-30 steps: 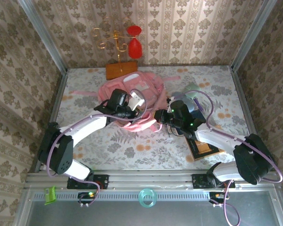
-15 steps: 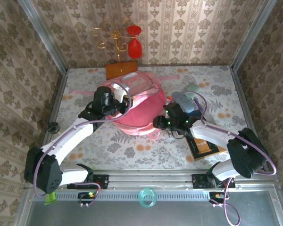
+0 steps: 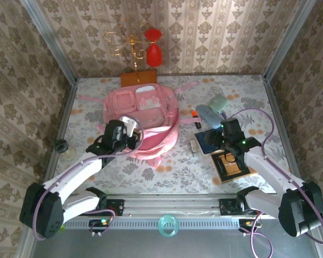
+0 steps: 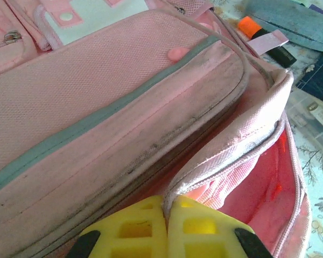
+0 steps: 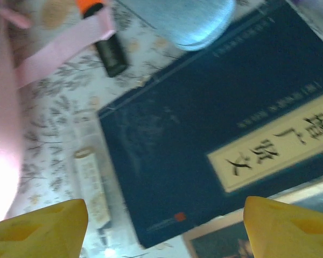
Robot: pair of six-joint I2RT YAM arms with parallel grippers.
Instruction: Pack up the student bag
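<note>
The student bag [image 3: 145, 110] lay flat at the back middle of the counter [image 3: 167, 172], its white-trimmed pockets facing up. A second earlier it had been a crumpled heap held up between both arms, and half a second earlier a lifted dome. The left fingers [image 4: 164, 226] were pressed together at the bag's near left edge. The piped rim of the open main compartment ran straight into the seam between them, so they were pinching that rim. Beyond them lay the zipped front panel, and to their right the pink lining of the opening.

The right fingers [image 5: 164, 226] had left the bag's right side, where they had been closed a second before. They now hung spread wide, gripping nothing, above a dark blue book [image 5: 204, 123] lying on the counter to the bag's right. A pink strap [image 5: 64, 51] and an orange-capped marker [image 5: 105, 48] lay ahead of them to the left. A grey-blue pouch [image 5: 196, 21] lay just past the book's far end. A brown-framed board [image 3: 231, 166] sat on the near side of these fingers, under the right arm.
</note>
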